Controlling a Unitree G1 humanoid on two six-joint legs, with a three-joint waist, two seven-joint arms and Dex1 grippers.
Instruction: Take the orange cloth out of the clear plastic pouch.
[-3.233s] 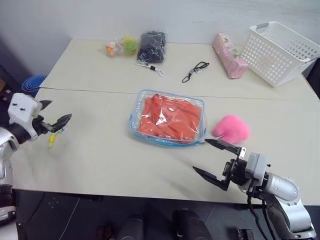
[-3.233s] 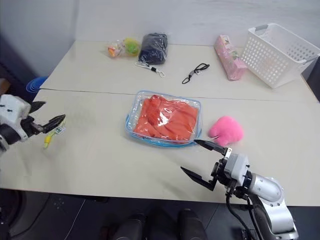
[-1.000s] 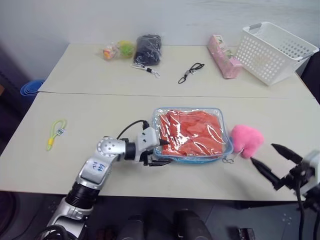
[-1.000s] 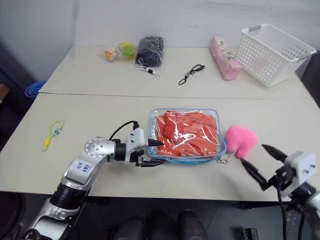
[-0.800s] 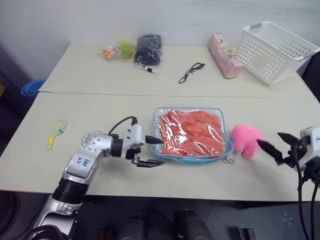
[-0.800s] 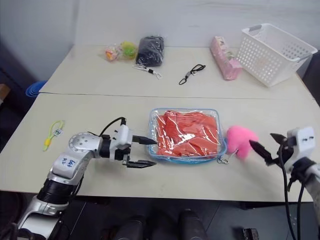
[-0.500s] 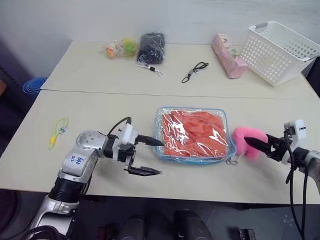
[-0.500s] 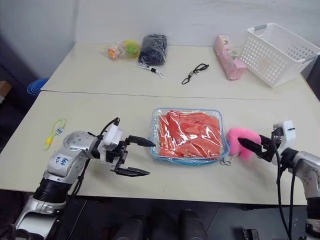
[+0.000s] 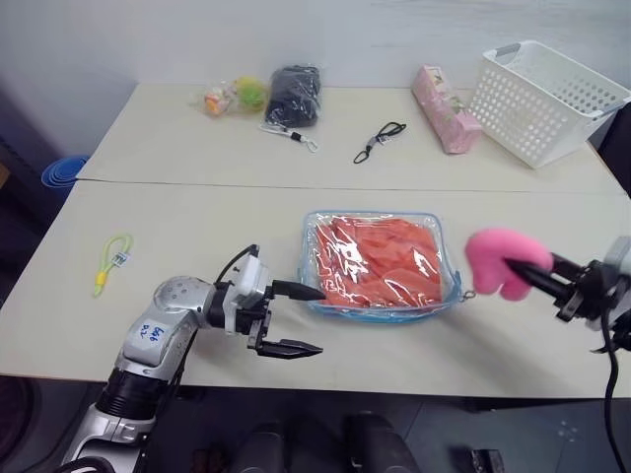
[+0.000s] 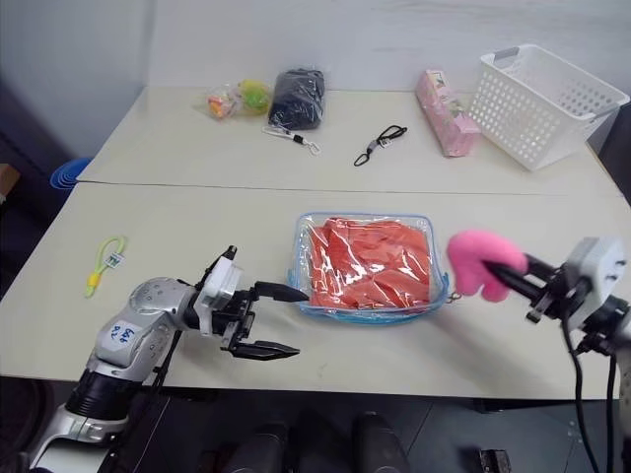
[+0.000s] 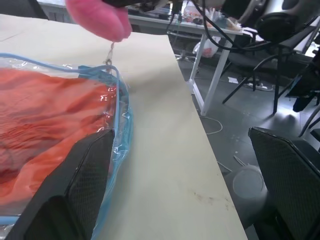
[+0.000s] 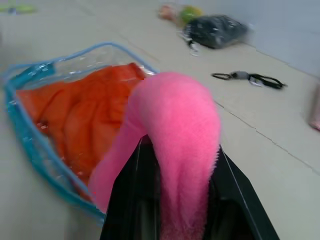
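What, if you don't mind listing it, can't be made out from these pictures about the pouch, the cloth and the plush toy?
- Right end effector: one of its fingertips is hidden behind the pink plush toy in the head views.
- Clear plastic pouch: whether its zipper is open is too small to tell in the head views; the left wrist view cuts it off.
- Orange cloth: its underside is hidden and glare on the plastic masks some folds.
- Pink packet: print is too small.

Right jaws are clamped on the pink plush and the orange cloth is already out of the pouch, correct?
Not quite. The right gripper does hold the pink plush, but the orange cloth is still inside the clear plastic pouch, as the left eye view shows. The rest stands.
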